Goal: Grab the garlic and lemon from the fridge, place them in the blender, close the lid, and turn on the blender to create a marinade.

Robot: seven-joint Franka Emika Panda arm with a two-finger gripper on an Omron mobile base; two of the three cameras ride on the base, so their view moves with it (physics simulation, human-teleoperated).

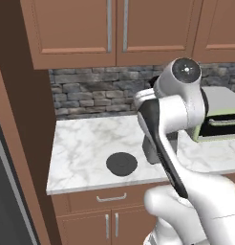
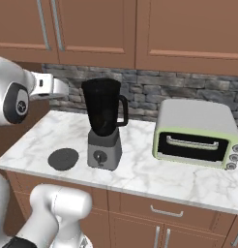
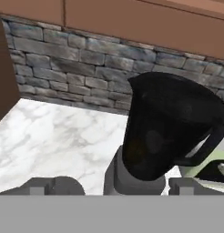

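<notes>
On the marble counter (image 2: 155,174), lid (image 2: 63,159) lies flat left of the blender (image 2: 104,127) (jar uncovered). Gripper (image 3: 112,189) spread wide, empty, facing the jar. Descend square over the disc, grip its rim.

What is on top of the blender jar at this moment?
Nothing: the blender jar's mouth is uncovered, and the lid lies flat on the counter beside its base. The jar's dark wall hides whatever may be inside.
</notes>
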